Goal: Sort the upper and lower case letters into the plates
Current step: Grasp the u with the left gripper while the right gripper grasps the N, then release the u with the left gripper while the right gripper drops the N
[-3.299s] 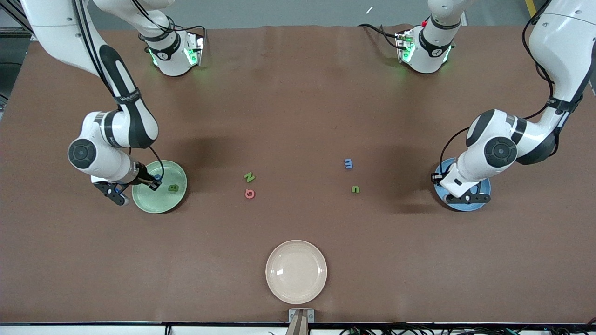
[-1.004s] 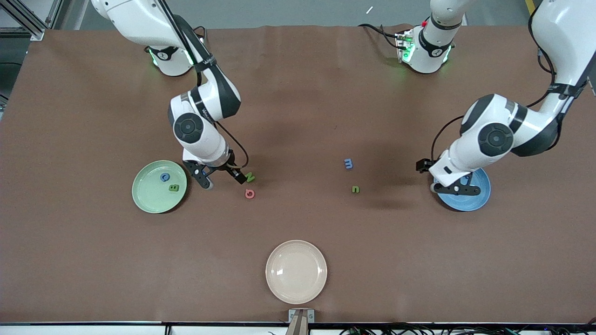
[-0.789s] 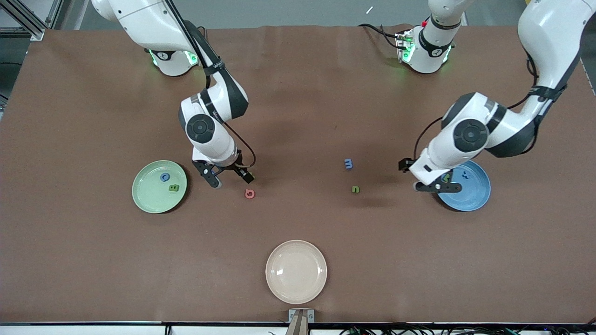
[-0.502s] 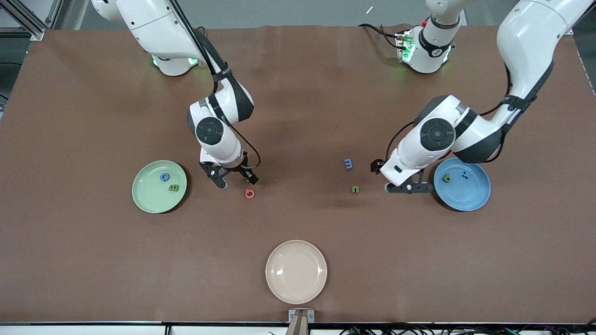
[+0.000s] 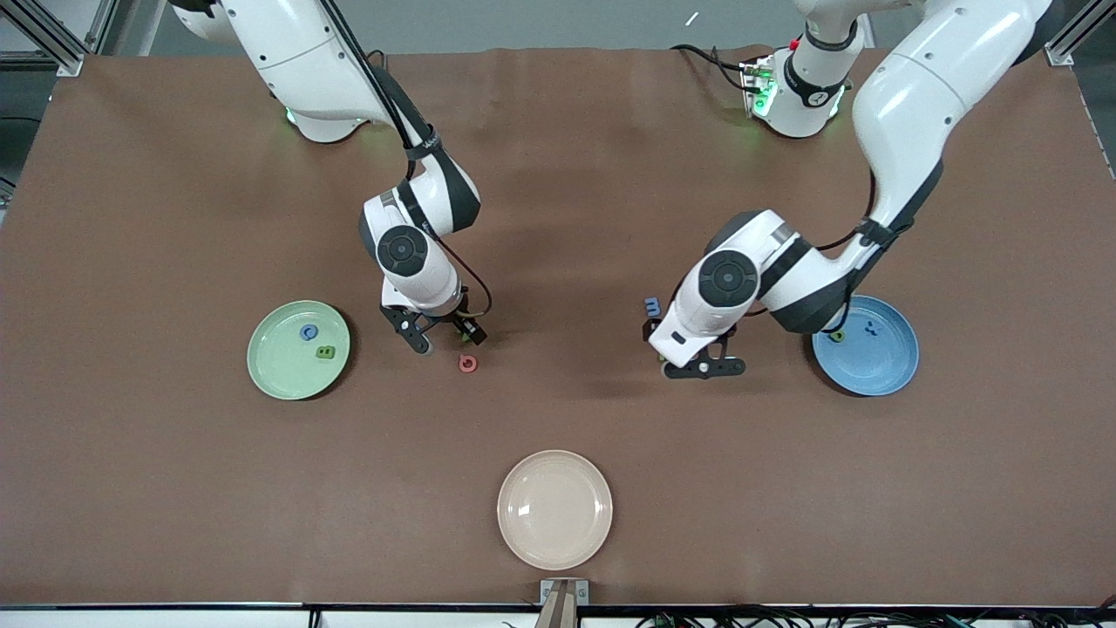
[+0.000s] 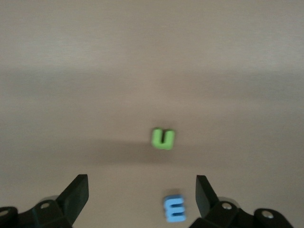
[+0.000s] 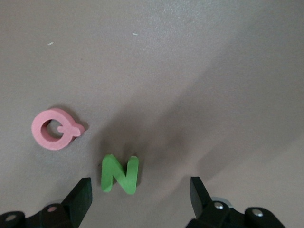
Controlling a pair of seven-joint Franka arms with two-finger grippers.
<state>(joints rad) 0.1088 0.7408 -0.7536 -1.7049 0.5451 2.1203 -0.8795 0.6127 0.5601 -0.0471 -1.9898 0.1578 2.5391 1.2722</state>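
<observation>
My right gripper [image 5: 445, 334] hangs open low over the green N [image 7: 119, 174], which lies between its fingers [image 7: 83, 194]. The pink Q [image 5: 468, 363] lies beside it, nearer the camera. The pale green plate [image 5: 279, 379] holds a blue C [image 5: 309, 332] and a green B [image 5: 324, 352]. My left gripper [image 5: 702, 366] is open above the table, with the blue m [image 6: 174, 209] between its fingers [image 6: 204, 194] and a green small letter [image 6: 163, 138] just past them. The blue plate [image 5: 881, 375] holds a green letter [image 5: 837, 336] and the blue t [image 5: 870, 329].
A cream-white plate [image 5: 554, 509] sits near the table's front edge, midway between the arms. Both arm bases stand along the back edge with cables beside them.
My left arm has swung from over the blue plate toward the table's middle, over the m and small green letter. My right gripper has settled over the N.
</observation>
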